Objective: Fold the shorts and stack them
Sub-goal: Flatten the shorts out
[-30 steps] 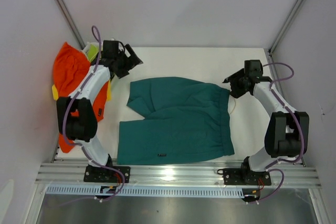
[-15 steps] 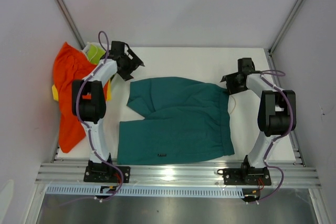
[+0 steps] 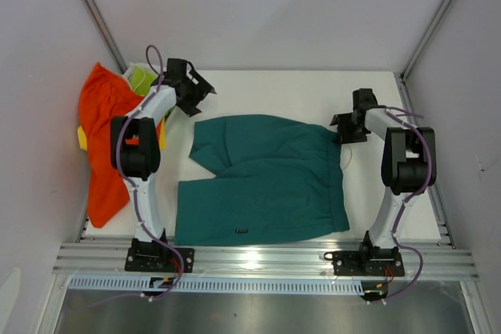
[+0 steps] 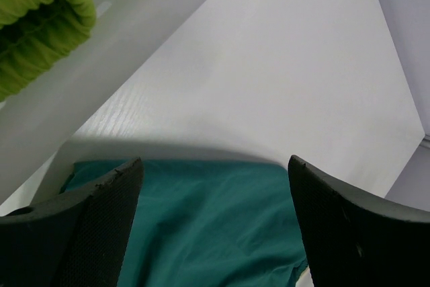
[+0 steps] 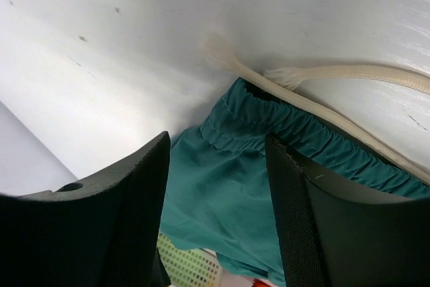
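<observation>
Left pincer (image 3: 197, 95) gaped wide, empty, arm stretched low over the far hem of the smooth teal shorts (image 3: 262, 181). Right pincer (image 3: 342, 126), parted, gripping nothing, straddled their ruched waistband corner beside the ropey white drawstring (image 5: 349, 70). Shorts lay flat on the desk (image 3: 297, 91).

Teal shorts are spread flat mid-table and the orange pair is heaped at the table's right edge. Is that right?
Not quite. The orange pair is heaped at the left edge of the table, not the right; the top view shows it. The teal shorts do lie spread flat mid-table.
</observation>
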Tool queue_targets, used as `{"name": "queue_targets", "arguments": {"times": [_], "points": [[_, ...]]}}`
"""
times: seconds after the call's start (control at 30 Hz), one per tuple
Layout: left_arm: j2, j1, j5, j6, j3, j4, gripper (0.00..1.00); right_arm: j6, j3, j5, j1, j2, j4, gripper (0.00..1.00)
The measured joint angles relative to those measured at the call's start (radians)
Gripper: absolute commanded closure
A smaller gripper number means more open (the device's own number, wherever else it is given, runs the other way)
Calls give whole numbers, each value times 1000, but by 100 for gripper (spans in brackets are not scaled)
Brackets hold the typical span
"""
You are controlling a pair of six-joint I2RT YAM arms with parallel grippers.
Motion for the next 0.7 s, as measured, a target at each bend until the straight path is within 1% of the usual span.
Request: {"name": "queue_targets", "arguments": {"times": [0.2,0.23,0.37,0.4,0.43,0.47,0.5,0.53,0.6,0.63,0.7], "points": [[17,0,10,-30,14,18,11,53,42,-6,-19,37,-32,42],[20,0,13,-36,17,21,11,63,51,-10,-26,43,-37,45],[30,0,20,-60,21,41,11,103,84,-21,-53,71,-64,50],[31,0,21,-65,21,44,12,111,93,-25,-58,78,-71,64],[32,0,21,-71,21,48,12,114,103,-27,-62,86,-83,71],[32,0,21,-78,21,50,13,122,108,-27,-64,93,-86,76],[33,0,21,-82,21,51,13,130,113,-32,-67,101,-92,86],[34,0,21,-87,21,54,14,131,117,-38,-68,106,-94,90],[36,0,24,-94,21,57,15,137,127,-47,-71,117,-99,96],[37,0,24,-97,21,59,18,136,136,-52,-71,123,-104,100],[41,0,25,-105,22,60,21,135,148,-56,-71,132,-110,100]]}}
